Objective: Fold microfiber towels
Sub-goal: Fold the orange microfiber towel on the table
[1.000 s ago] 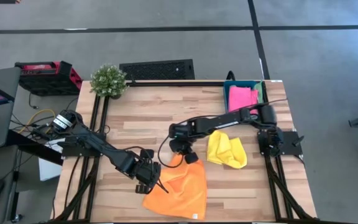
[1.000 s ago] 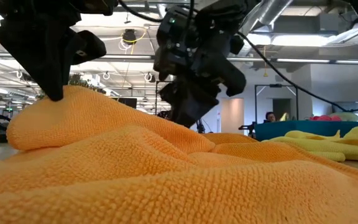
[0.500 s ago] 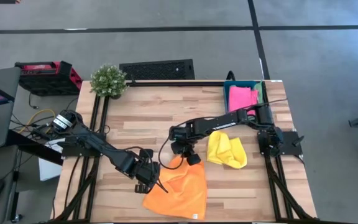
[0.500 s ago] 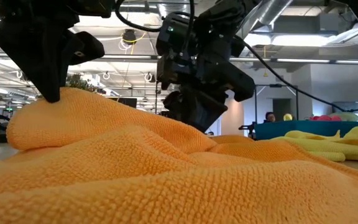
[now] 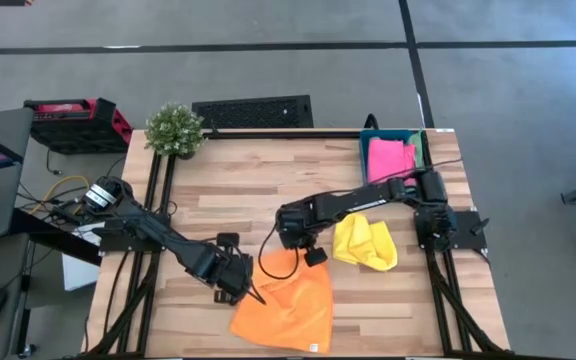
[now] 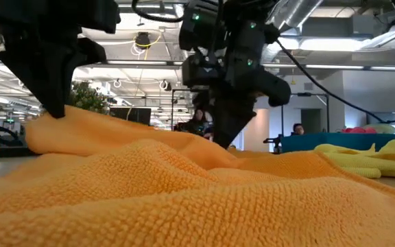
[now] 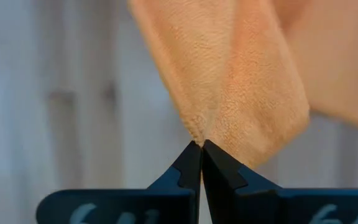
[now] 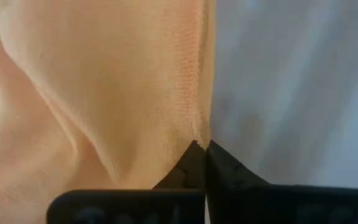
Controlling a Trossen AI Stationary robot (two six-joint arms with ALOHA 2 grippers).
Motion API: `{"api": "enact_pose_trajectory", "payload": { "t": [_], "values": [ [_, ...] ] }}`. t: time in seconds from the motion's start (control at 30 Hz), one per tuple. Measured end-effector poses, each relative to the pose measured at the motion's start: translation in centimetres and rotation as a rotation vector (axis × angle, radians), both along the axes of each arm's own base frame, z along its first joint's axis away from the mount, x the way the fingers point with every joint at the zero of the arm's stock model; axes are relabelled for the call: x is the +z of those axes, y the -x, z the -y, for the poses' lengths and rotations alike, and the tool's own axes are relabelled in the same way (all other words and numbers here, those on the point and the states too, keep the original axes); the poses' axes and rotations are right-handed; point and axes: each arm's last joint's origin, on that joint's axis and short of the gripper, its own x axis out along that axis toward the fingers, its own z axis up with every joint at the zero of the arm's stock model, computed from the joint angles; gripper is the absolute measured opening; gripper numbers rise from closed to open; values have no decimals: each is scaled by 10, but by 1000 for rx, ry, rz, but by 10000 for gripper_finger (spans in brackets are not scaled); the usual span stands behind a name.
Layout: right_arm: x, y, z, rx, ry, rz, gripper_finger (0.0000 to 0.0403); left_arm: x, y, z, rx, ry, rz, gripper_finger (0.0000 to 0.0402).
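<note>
A: What is the largest element shown?
B: The pale wooden slatted table. A crumpled orange microfiber towel lies at its near edge, between the two arms; in the low view its folds fill the foreground.

A: And the other cloths?
B: A bunched yellow microfiber towel rests just right of the orange one. A hot pink microfiber towel sits inside the teal plastic bin at the far right corner, with a sliver of sage green cloth beside it.

A: How do the grippers stand?
B: The left gripper is at the orange towel's left corner, jaws fully closed and pinching the cloth edge, as the left wrist view shows. The right gripper is at the towel's far right corner, jaws likewise pressed together on the fabric edge.

A: Anything smaller?
B: A small green potted plant at the far left corner.
</note>
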Motion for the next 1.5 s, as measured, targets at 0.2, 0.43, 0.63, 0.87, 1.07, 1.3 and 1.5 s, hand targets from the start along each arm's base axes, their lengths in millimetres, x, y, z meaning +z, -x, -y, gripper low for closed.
{"api": "enact_pose_trajectory", "payload": {
  "t": [0.2, 0.43, 0.63, 0.87, 1.07, 1.3, 1.5],
  "values": [
    [45, 15, 5, -88, 107, 68, 10, 7, 6, -16, 95, -197, -14, 0],
    [99, 39, 14, -249, 276, 191, 7, 33, 3, -32, 136, -443, 25, 0],
    [129, 56, 22, -335, 419, 276, 5, 63, -3, -50, 160, -633, 50, 0],
    [158, 73, 54, -466, 552, 355, 8, 95, -16, -90, 216, -792, 38, 0],
    [178, 79, 89, -522, 671, 437, 7, 128, -16, -132, 304, -858, 62, 0],
    [204, 83, 103, -499, 743, 580, 6, 175, 4, -158, 400, -860, 188, 0],
    [202, 91, 89, -481, 707, 528, 8, 185, 9, -149, 244, -735, 202, 0]
  ]
}}
